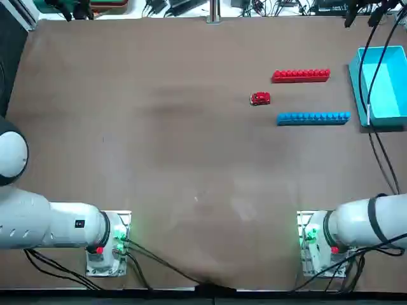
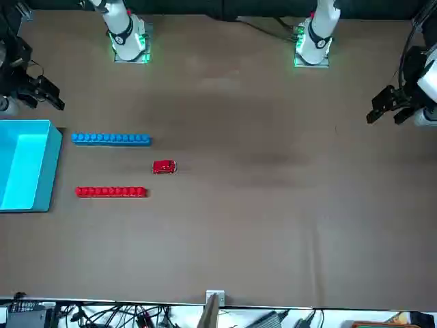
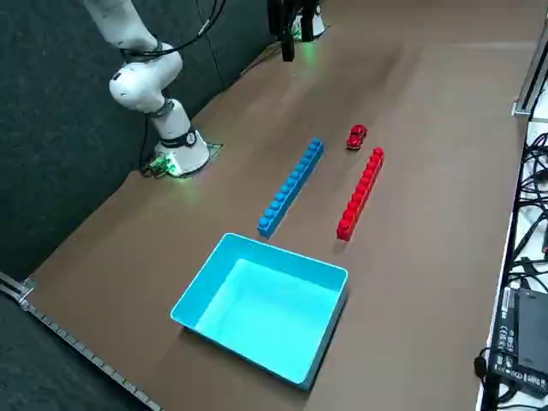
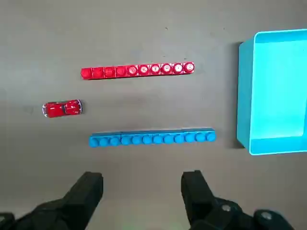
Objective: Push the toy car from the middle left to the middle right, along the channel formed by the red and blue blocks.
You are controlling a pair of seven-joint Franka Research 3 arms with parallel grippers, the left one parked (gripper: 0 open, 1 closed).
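Toy car (image 1: 260,98): sits on the bench (image 1: 159,159) just outside the channel mouth, between the ends of the red bar (image 1: 301,75) and blue bar (image 1: 313,117), touching neither.
Pincer (image 4: 144,191): right arm's, released, fingers spread, raised well clear of the car, hovering on the blue bar's outer side.
Risk: an off-centre push could slew the car into a bar, shifting it.
Beyond: light blue bin (image 1: 381,89) past the channel's far end.

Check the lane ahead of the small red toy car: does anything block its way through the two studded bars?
Nothing visible does. The small red toy car sits just outside the open channel between the long red studded bar and blue studded bar.
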